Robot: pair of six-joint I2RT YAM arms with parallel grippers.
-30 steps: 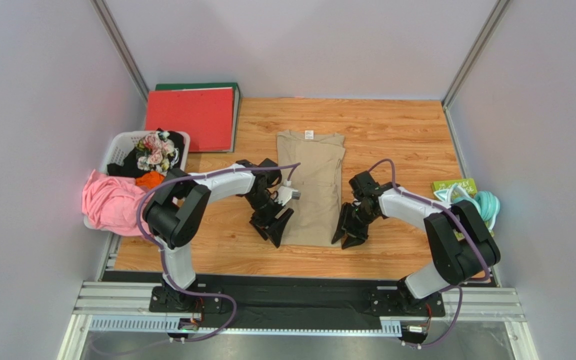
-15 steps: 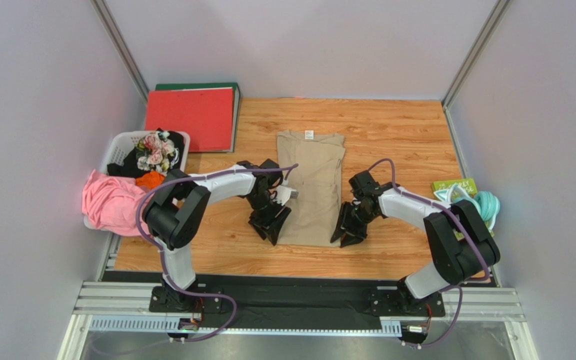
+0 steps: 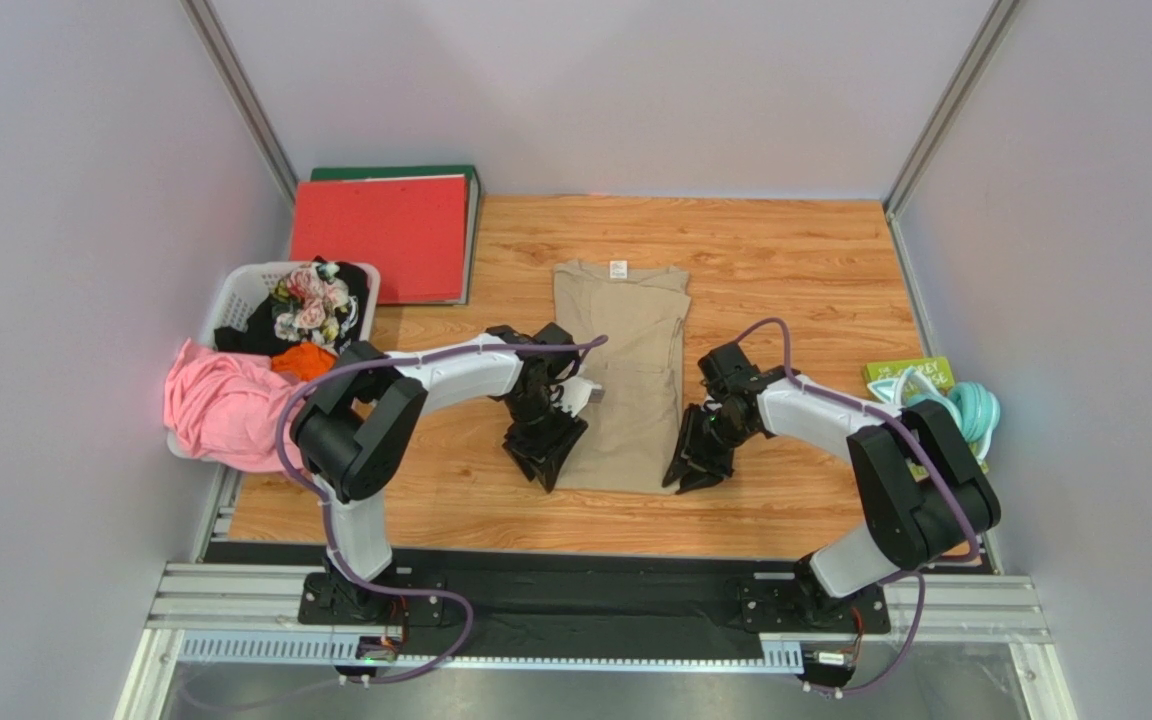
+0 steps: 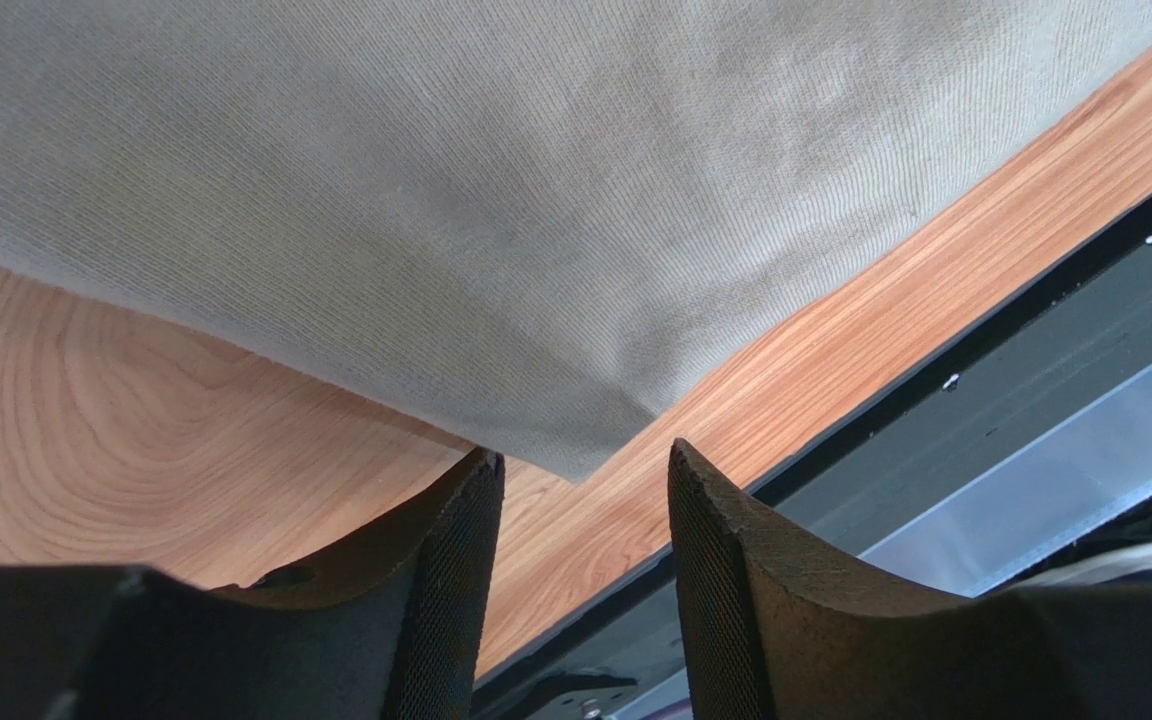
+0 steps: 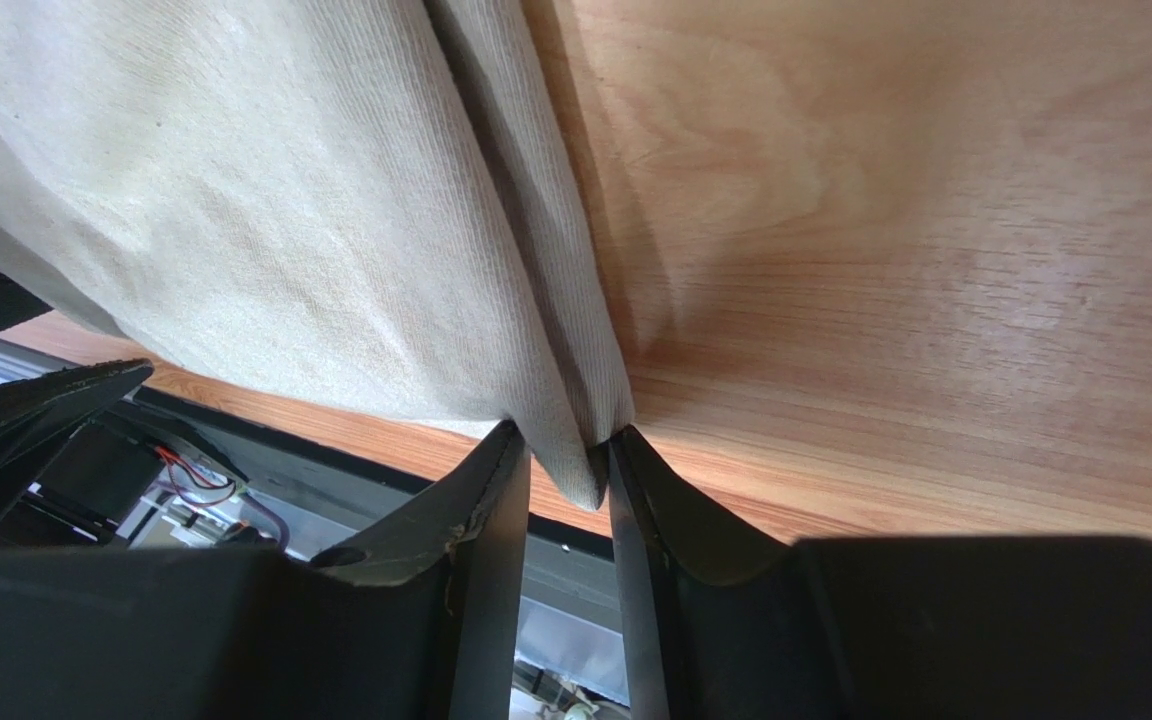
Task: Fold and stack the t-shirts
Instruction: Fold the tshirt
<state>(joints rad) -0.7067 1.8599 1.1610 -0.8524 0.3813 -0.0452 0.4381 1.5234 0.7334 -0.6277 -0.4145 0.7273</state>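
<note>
Jaws at the t-shirt hem corners; open table alongside.

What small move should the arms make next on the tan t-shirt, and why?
Probably close the left gripper: one near corner of the tan t-shirt lies just at the gap between its open fingers, not yet pinched. The right gripper hugs the other near corner closely, so afterwards both could likely lift together for the fold.

Bright, even light; a soft shadow lies beside the t-shirt.
</note>
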